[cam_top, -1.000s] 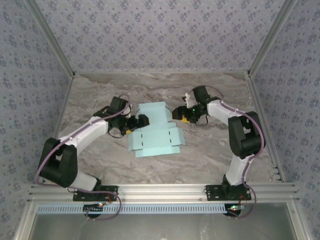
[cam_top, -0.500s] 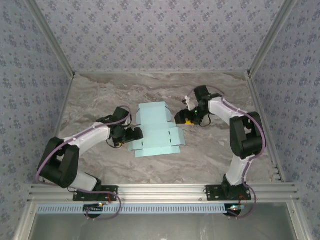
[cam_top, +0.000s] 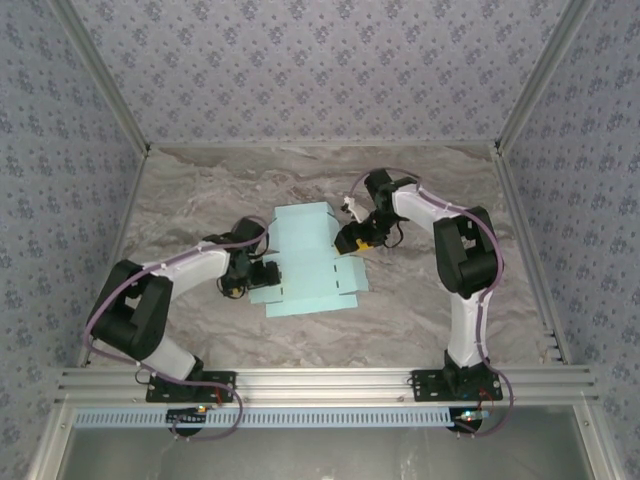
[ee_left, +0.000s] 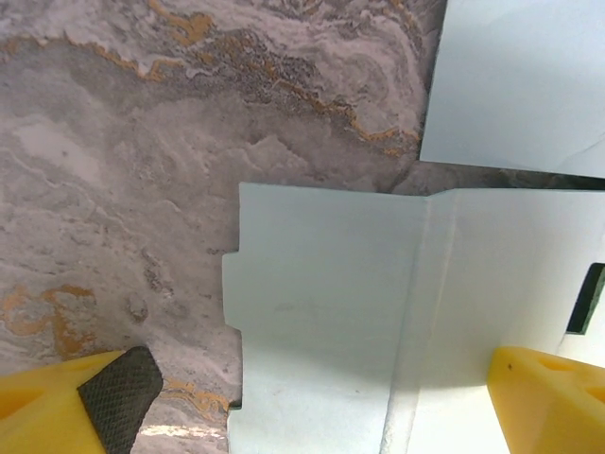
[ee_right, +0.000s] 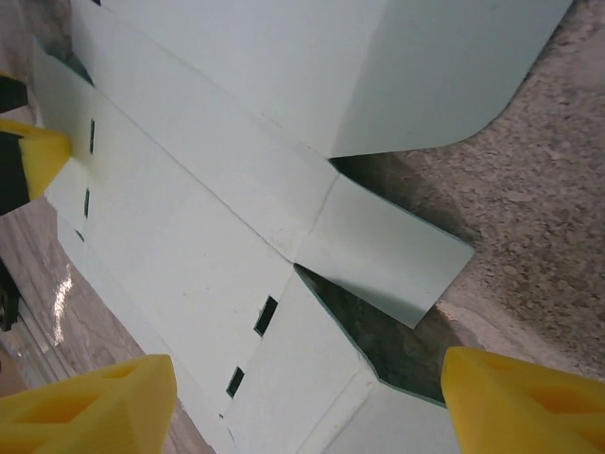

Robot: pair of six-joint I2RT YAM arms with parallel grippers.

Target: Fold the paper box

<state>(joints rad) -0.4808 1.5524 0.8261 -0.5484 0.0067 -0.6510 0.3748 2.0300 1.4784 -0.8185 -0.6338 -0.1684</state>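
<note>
Midway across the worktop [cam_top: 200, 210] the paper box [cam_top: 310, 282] lies mostly flat, wide body running left to right, lifted panel [cam_top: 305, 225] pointing far. Over the last second the left claw [cam_top: 264, 275] has slid nearer along its left edge and now straddles the left flap [ee_left: 321, 312], wide open and empty; the right claw [cam_top: 350, 238], also open and empty, has closed in on the right flap [ee_right: 388, 251], so side folds look imminent.

The left tool [cam_top: 262, 275] has drawn back from the upper left edge of the paper box [cam_top: 310, 265] to its lower left flap. The right tool [cam_top: 350, 238] has moved in toward the sheet's right side. The sheet seems nudged slightly left on the counter [cam_top: 420, 295].
</note>
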